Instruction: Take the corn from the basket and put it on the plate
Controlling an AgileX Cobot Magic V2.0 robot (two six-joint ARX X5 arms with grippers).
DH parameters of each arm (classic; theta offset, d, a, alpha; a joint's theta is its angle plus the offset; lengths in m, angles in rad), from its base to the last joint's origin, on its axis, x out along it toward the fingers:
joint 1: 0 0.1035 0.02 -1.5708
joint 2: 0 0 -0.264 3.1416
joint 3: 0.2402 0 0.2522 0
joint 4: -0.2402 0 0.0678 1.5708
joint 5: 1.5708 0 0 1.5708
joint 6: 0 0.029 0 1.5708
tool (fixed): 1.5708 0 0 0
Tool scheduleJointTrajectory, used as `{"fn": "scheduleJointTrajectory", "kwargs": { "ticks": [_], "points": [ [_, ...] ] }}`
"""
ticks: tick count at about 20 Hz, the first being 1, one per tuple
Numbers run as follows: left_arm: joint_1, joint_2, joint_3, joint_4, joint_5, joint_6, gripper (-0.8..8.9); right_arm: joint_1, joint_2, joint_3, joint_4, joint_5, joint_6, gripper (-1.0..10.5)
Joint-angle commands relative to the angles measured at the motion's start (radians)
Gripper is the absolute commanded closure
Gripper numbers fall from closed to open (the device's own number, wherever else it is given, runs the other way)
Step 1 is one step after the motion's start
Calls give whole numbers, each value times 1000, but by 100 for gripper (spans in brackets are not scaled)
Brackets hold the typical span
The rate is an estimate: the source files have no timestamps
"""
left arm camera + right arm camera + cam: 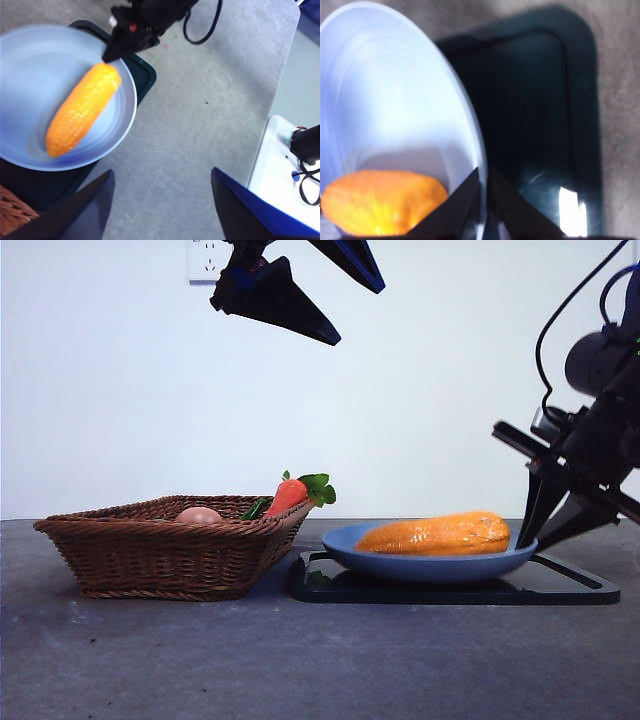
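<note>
The orange-yellow corn (435, 535) (82, 115) (385, 200) lies on its side in the light-blue plate (430, 565) (30, 60) (385, 100). My right gripper (530, 543) (106, 56) (484, 172) is at the plate's right rim beside the corn's thick end, its jaws pinched on the rim. My left gripper (357, 315) (162, 172) hangs open high above the table, holding nothing. The brown wicker basket (160, 550) (12, 215) stands left of the plate.
The plate rests on a flat black tray (560, 585) (145, 75) (535, 100). A carrot with green leaves (288, 495) leans on the basket's right rim, and a pinkish round item (200, 514) sits inside. A white box (285, 165) stands off the table's edge.
</note>
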Motion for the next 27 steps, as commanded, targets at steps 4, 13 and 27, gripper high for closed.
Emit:
{"fn": "scheduleJointTrajectory", "kwargs": {
  "ticks": [4, 13, 27],
  "points": [
    [-9, 8, 23, 5, 0, -5, 501, 3, 37, 19, 13, -2, -45, 935],
    [-8, 8, 23, 5, 0, -5, 501, -15, -71, 20, -25, 12, -108, 696],
    [-8, 8, 23, 3, 0, -5, 501, 190, -704, -3, -459, 80, -270, 697]
  ]
}}
